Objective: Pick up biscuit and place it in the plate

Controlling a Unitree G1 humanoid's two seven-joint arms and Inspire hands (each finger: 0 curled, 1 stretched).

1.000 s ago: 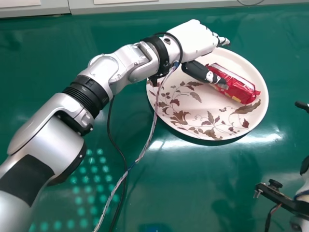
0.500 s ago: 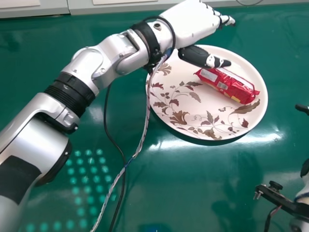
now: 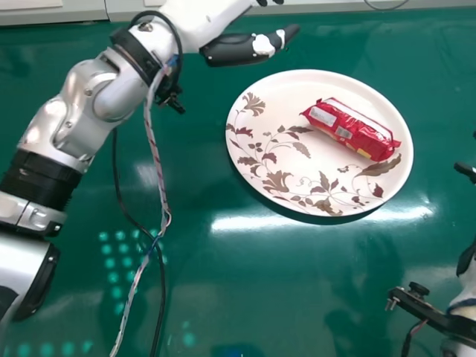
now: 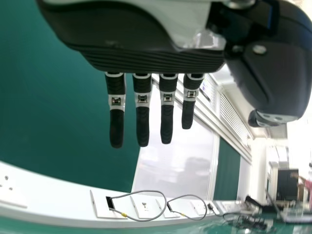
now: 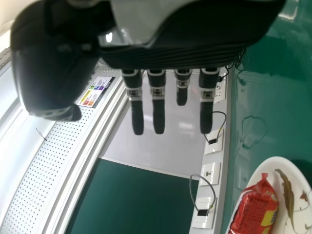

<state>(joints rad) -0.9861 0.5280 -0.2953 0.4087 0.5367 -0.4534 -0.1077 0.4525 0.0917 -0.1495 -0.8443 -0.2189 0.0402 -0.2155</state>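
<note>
Evidently at completion of placement: red biscuit packet [image 3: 349,129] within plate [image 3: 271,160], rightward of and closer in than left hand [image 3: 204,18], straight-fingered, spread and empty. Next, retract this hand to rest, without regrasping.

left arm [image 3: 100,97] from 8 o'clock | left robot hand [image 3: 197,21] 12 o'clock, fingers [image 4: 142,124] straight | right robot hand [image 3: 465,171] 3 o'clock, fingers [image 5: 158,117] straight
</note>
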